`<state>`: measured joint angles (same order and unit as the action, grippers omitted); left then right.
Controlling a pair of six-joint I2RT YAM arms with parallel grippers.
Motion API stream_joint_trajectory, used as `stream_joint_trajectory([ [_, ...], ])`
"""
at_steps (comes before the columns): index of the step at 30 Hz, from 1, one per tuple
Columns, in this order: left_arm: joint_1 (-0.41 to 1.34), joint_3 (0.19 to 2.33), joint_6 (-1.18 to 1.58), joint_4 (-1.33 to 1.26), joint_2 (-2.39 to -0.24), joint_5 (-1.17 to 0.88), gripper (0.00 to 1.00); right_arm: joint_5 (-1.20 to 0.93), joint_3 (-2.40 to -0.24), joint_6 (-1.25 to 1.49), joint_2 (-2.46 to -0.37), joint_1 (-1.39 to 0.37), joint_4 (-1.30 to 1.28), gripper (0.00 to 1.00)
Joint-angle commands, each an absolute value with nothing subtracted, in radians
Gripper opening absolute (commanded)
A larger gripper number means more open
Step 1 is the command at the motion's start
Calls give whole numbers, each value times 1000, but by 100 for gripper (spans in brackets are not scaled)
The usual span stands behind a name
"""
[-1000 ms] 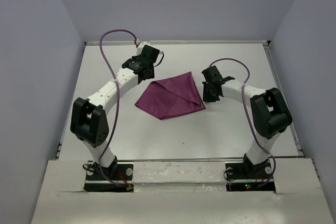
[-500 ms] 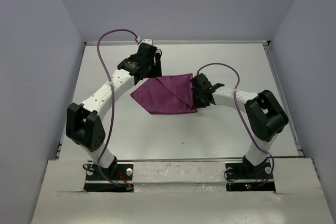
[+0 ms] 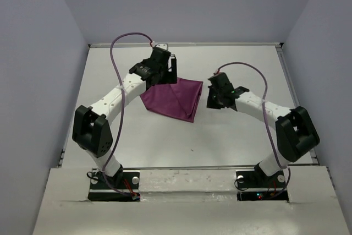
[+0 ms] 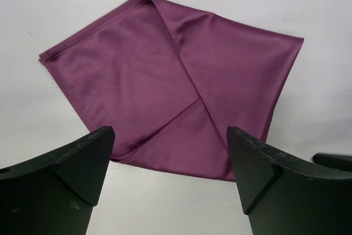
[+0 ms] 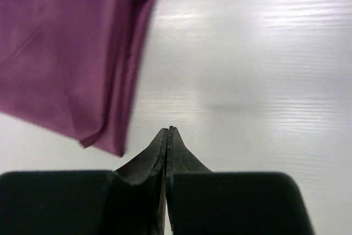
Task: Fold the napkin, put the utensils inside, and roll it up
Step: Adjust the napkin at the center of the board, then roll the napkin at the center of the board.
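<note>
On the white table [image 3: 242,136], between the two arms, the napkin [image 3: 175,98] lies folded, plum-purple and plain. From above it reads as one flat shape. The left wrist view adds overlapping flaps, hemmed edges and a diagonal fold line. The left gripper [image 4: 169,136] hangs over its far left corner, fingers spread wide, holding nothing. The right gripper [image 5: 167,131], fingers pressed together, sits just beside its right edge without touching it.
</note>
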<state>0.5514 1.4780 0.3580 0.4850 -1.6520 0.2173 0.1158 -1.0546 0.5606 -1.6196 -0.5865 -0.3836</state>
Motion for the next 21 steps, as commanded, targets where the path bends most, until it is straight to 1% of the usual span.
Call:
stream_joint_trajectory([
  [1, 617, 1497, 334, 483, -1715, 233, 96, 149, -985, 558, -1496, -415, -414, 1],
  [2, 630, 1514, 334, 488, -1730, 239, 96, 138, -951, 552, -1450, -340, -416, 1],
  [5, 686, 1539, 347, 483, -1795, 242, 94, 136, -919, 540, -1393, -253, -428, 3],
  [6, 712, 1561, 353, 485, -1811, 242, 93, 143, -907, 535, -1366, -214, -439, 4],
  [7, 725, 1577, 354, 486, -1850, 244, 89, 146, -904, 531, -1355, -201, -445, 4],
  [9, 753, 1621, 357, 492, -1888, 261, 86, 161, -899, 526, -1326, -175, -459, 4],
  [10, 779, 1656, 356, 502, -1925, 267, 82, 163, -899, 525, -1319, -175, -462, 4],
  [12, 802, 1686, 354, 508, -1959, 279, 81, 163, -899, 520, -1309, -164, -468, 4],
  [15, 833, 1756, 360, 544, -2026, 307, 80, 163, -907, 514, -1310, -164, -472, 4],
  [21, 868, 1822, 367, 574, -2120, 327, 79, 149, -916, 508, -1322, -164, -472, 4],
])
